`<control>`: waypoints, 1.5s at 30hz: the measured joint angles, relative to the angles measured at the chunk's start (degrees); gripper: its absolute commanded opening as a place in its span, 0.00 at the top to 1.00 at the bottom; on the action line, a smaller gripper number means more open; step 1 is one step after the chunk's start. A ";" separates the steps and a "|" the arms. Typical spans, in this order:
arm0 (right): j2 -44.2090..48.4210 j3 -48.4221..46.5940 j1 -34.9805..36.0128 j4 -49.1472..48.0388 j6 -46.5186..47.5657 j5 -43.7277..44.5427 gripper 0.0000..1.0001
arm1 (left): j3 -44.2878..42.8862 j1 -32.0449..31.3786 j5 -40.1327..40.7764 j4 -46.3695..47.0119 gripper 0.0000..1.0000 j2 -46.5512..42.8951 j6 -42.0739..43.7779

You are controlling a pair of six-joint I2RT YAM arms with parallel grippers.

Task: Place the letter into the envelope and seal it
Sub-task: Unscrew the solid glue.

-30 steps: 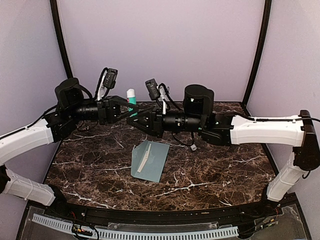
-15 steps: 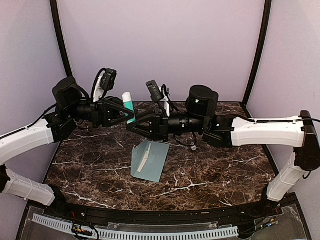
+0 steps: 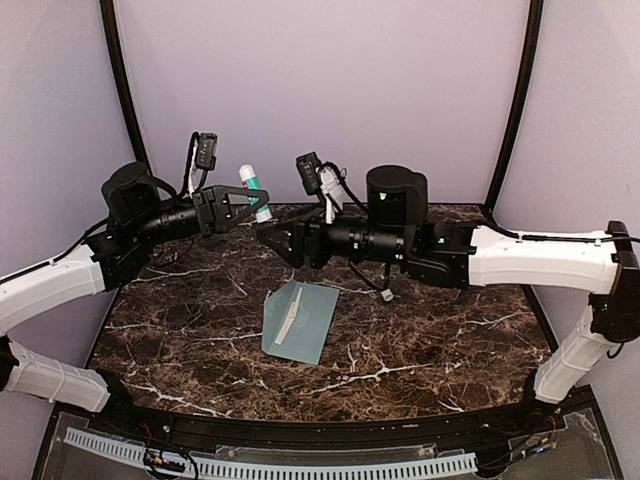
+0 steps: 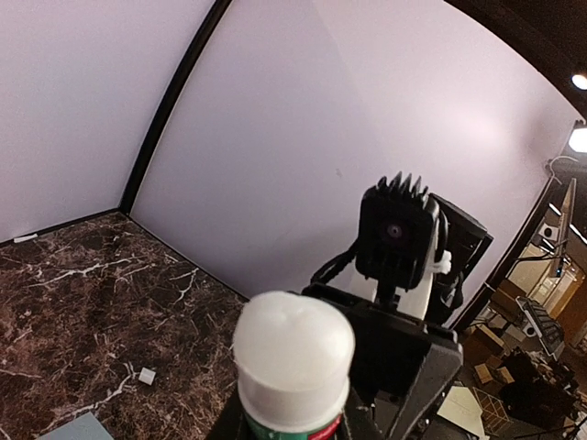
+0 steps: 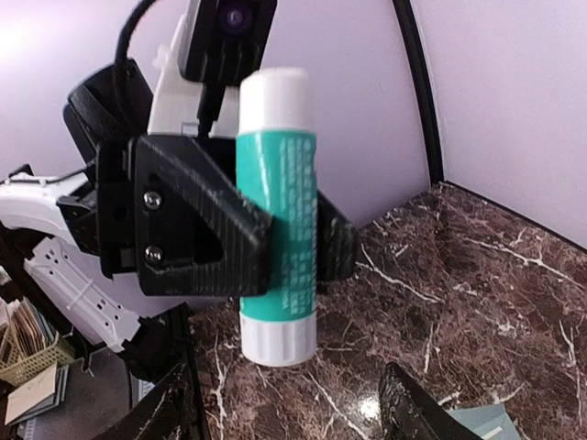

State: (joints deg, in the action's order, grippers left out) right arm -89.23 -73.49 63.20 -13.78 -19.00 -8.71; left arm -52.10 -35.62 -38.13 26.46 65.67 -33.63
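1. Overhead, in the top external view, the left pincer (image 3: 258, 208) is clamping a glue stick (image 3: 250, 183) with a teal body and white cap, holding it up in the air with the cap end tilting away from the right arm. The right pincer (image 3: 270, 238) is hanging just beside the glue stick's lower end, its jaws standing apart and gripping nothing. Below the glue stick and nearer the arm bases, the envelope (image 3: 312, 318) is lying flat on the dark marble table (image 3: 450, 330). The letter (image 3: 286, 322) is lying on the envelope's left part as a narrow cream strip.

2. In the left wrist view, the glue stick's white cap (image 4: 293, 353) is filling the lower middle, with the left pincer (image 4: 312, 403) closing on the body under it. Beyond the glue stick, the right arm's wrist camera (image 4: 396, 229) is facing back. Left of the glue stick, a small white scrap (image 4: 147, 375) is lying on the table (image 4: 64, 302), and a corner of the envelope (image 4: 78, 429) is showing at the bottom edge.

3. In the right wrist view, the left pincer (image 5: 271, 243) is squeezing the glue stick (image 5: 277, 211) around its middle, with the stick standing upright. Under the glue stick, the right pincer (image 5: 293, 403) is spreading its fingers wide, touching nothing. Right of the glue stick's base, a corner of the envelope (image 5: 486, 426) is showing on the table (image 5: 477, 275).
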 measured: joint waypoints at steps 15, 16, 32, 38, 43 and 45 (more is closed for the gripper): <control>-7.26 -9.16 2.45 9.64 3.54 8.90 0.48 | 0.00 0.04 0.66 -0.61 1.00 2.91 -1.11; -7.26 -9.53 2.45 9.84 3.56 9.64 0.49 | 0.02 0.04 0.28 -0.81 1.00 2.95 -1.09; -7.23 -9.68 2.86 9.62 3.54 11.32 0.90 | 0.00 0.20 -2.67 -1.11 1.00 3.02 0.46; -4.61 -3.80 2.54 4.31 3.52 6.47 0.92 | -0.09 0.15 -7.04 -1.44 1.00 3.61 2.64; -1.38 1.60 2.10 -2.45 2.56 -4.13 0.92 | -0.55 -0.28 -16.98 1.79 1.00 4.20 3.17; -1.18 1.73 1.95 -4.09 1.90 -8.52 0.93 | -1.07 -0.28 -20.81 3.56 1.00 4.31 2.97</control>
State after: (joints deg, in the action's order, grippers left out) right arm -90.41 -71.77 65.14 -17.87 -17.10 -17.23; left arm -53.17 -35.90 -58.94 30.02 69.97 -30.65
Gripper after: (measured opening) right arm 0.206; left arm 0.227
